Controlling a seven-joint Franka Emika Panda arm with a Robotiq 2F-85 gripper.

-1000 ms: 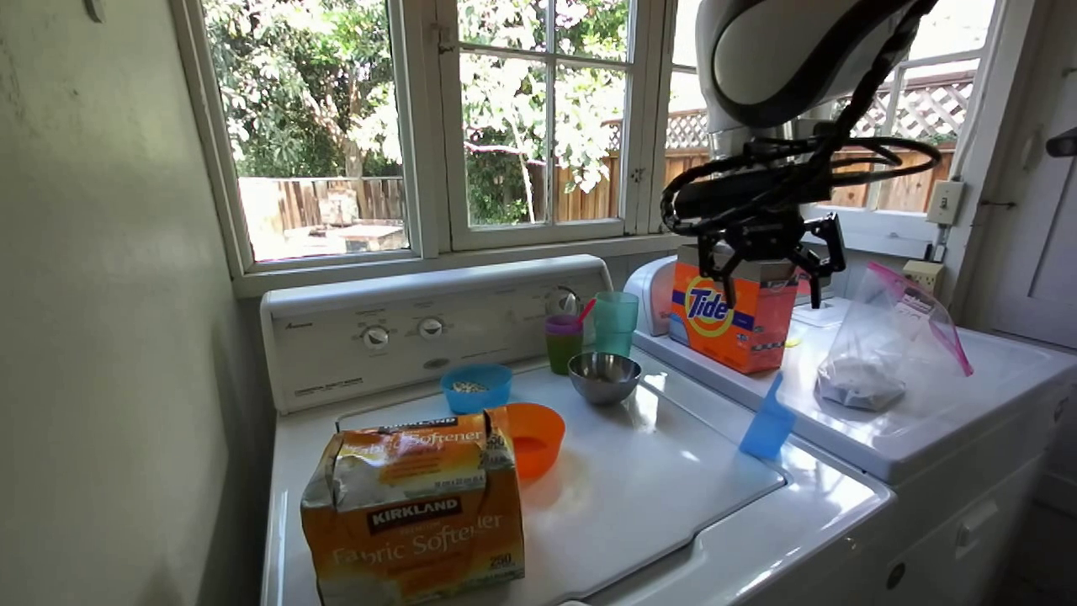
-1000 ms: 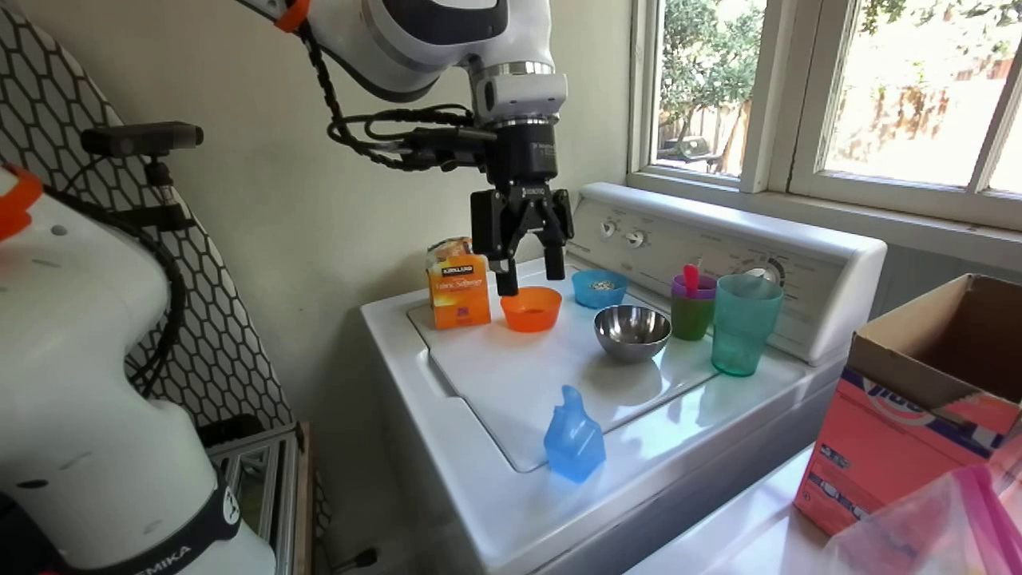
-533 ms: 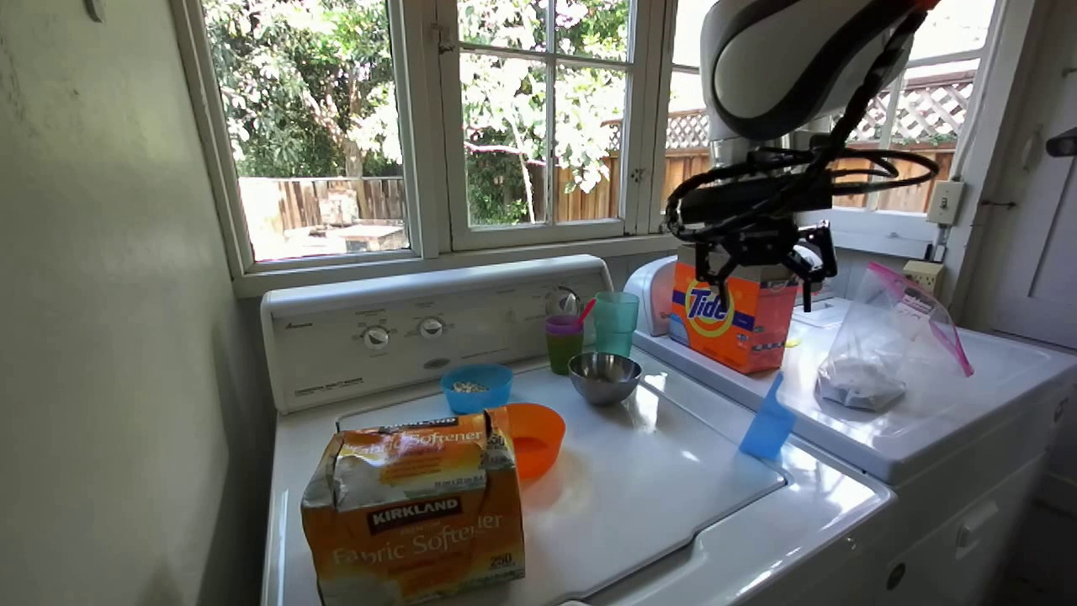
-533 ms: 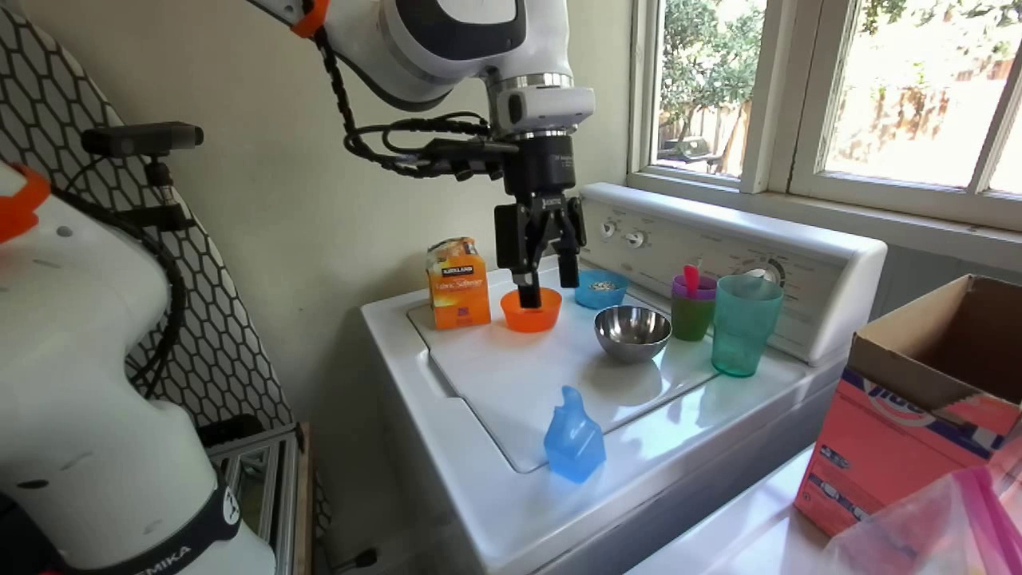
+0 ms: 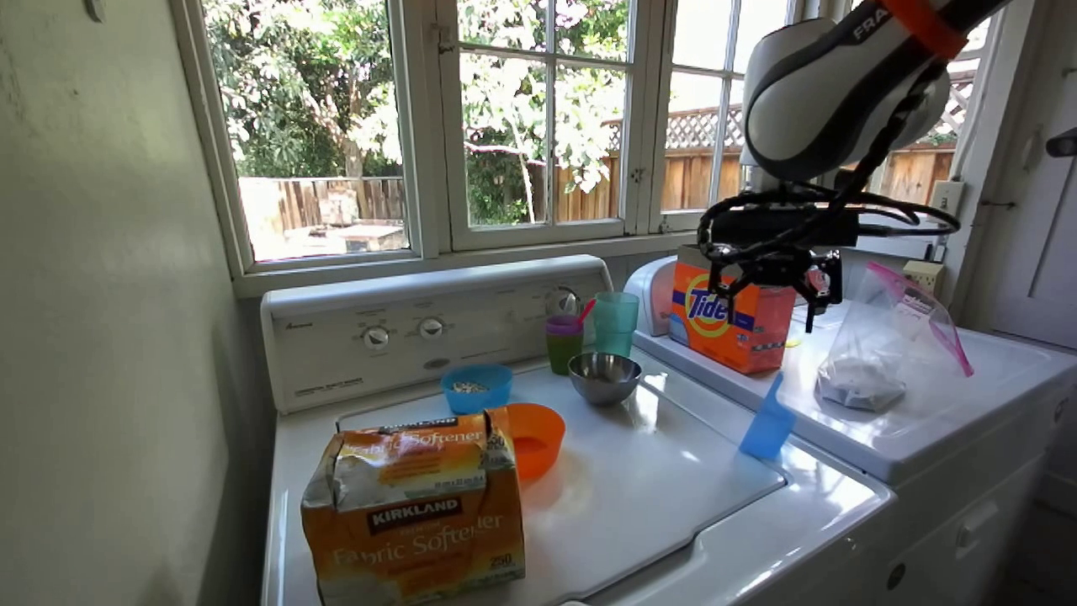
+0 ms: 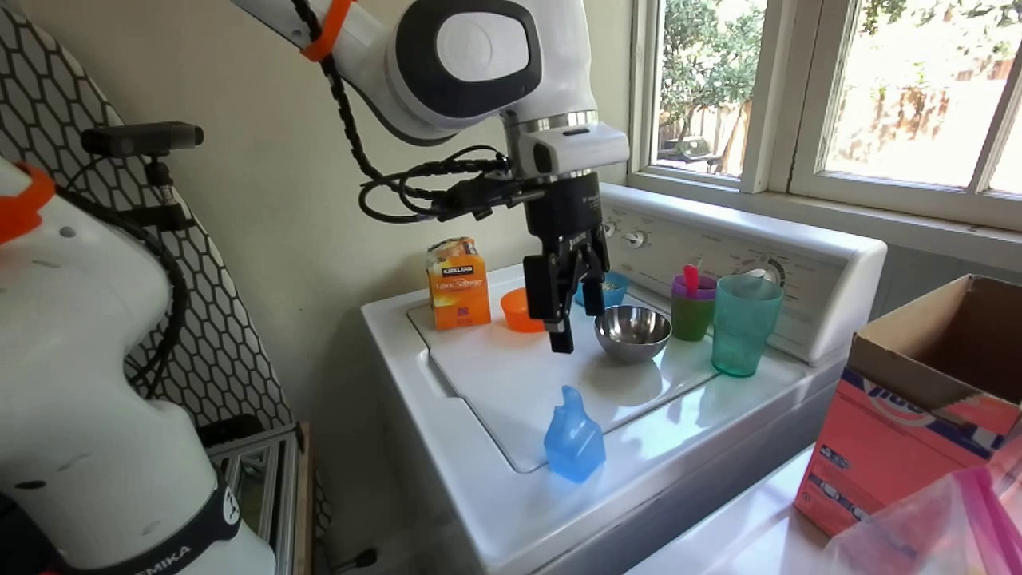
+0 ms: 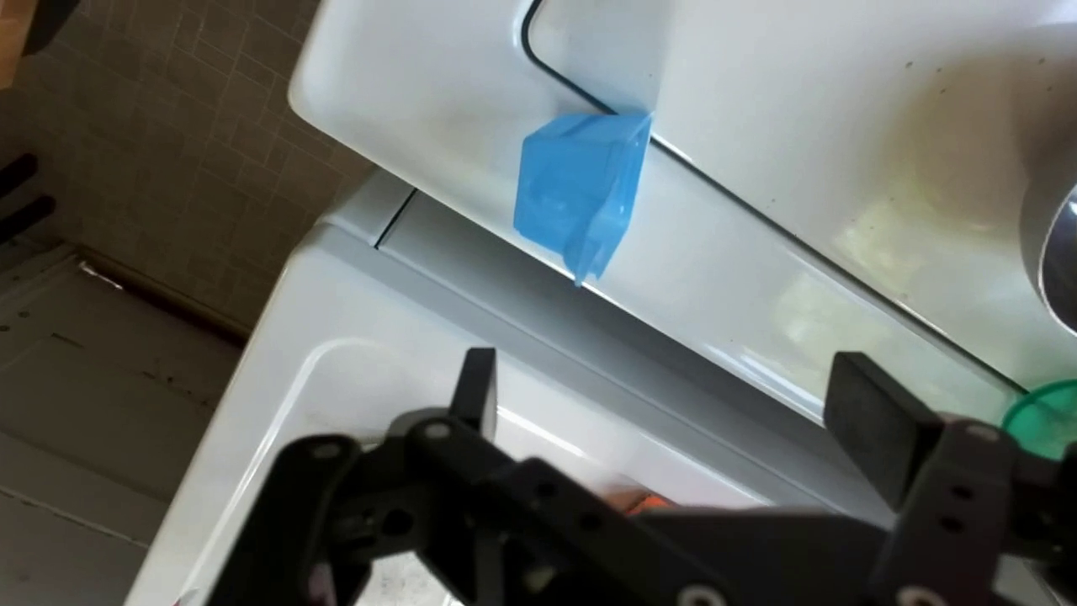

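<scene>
As the gripper (image 7: 676, 402) hovers, jaws apart, the blue scoop (image 7: 572, 181) at wrist-view twelve o'clock — likely light, slick — seems best taken by its handle (image 6: 571, 402).

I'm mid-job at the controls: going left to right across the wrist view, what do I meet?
Tile-patterned floor → one fingertip of the open jaws → blue scoop → the opposite fingertip → teal cup, cut off by the picture's edge.

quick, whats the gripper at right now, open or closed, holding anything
Gripper: open, jaws wide apart, holding nothing.
</scene>
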